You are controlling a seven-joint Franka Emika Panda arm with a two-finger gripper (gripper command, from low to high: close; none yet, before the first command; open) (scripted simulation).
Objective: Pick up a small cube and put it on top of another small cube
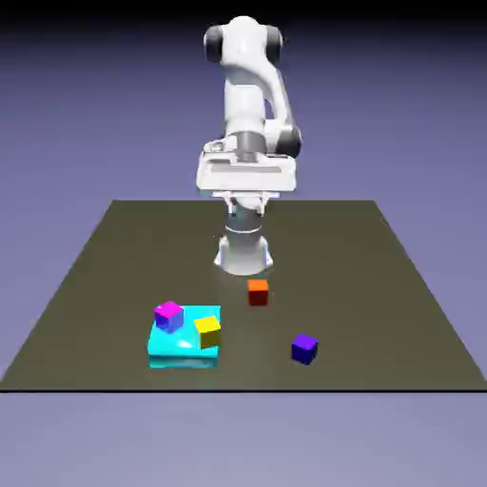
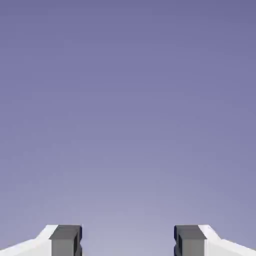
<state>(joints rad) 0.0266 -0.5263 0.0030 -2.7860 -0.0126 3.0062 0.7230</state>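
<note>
Dark blue-violet cube (image 1: 303,348) sits alone on table (image 1: 399,285), toward the exterior view's right, apart from orange-red cube (image 1: 258,292), its target. Gripper (image 2: 128,240) w/ jaws spread, empty, aimed at backdrop, high above table; probably not approaching yet.

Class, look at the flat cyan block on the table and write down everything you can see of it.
The flat cyan block is a low, square slab, much wider than it is tall, glossy and bright turquoise with a pale highlight on its top. It lies flat on the dark table, near the front edge on the exterior view's left. Two small cubes stand on it: a magenta cube at its back left corner and a yellow cube on its right side. Nothing else touches it; it does not show in the hand view.
</note>
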